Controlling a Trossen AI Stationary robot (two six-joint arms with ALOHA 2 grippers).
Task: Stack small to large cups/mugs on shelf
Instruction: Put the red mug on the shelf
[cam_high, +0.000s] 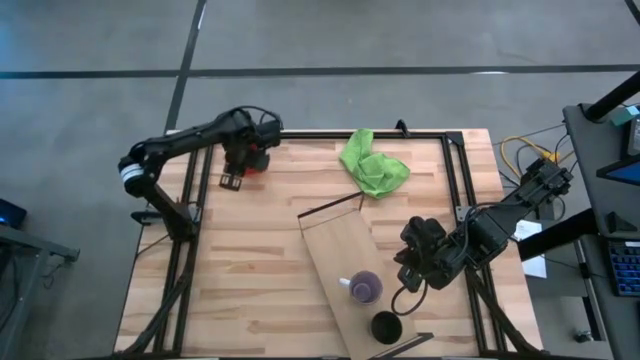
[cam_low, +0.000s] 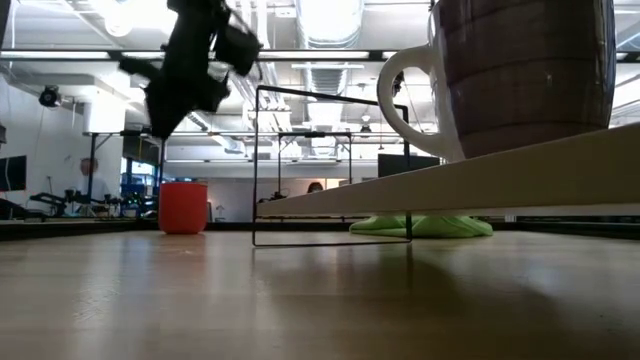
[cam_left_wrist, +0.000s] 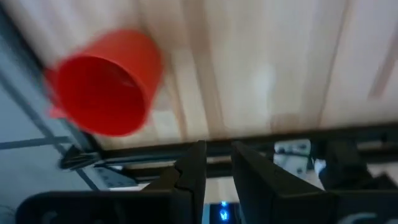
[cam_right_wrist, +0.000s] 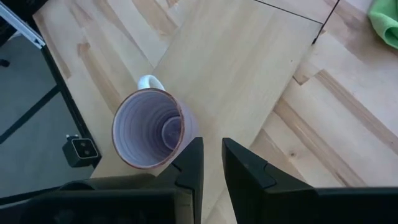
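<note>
The shelf (cam_high: 345, 262) is laid slantwise on the slatted tabletop (cam_high: 250, 270), and everything else is placed here in relation to it. Two cups are carried on the shelf: the purple mug (cam_high: 365, 288), upright with its pale handle turned away from the right arm, is seen toward the shelf's near end, and the black cup (cam_high: 386, 326) is set just beyond it, closer still to that end, the two standing apart. The red cup (cam_left_wrist: 106, 84) is found well away from the shelf, by the table's far left edge, upright on the bare wood. The left gripper (cam_high: 233, 180) is held over that far corner, just beside the red cup, with its fingers (cam_left_wrist: 194, 168) drawn close together, only a narrow gap left between them and nothing held. The right gripper (cam_high: 408, 280) is positioned beside the shelf's right edge, near the purple mug, its fingers (cam_right_wrist: 193, 165) likewise nearly closed and empty. A crumpled green cloth (cam_high: 372, 165) is seen just past the shelf's far end.
</note>
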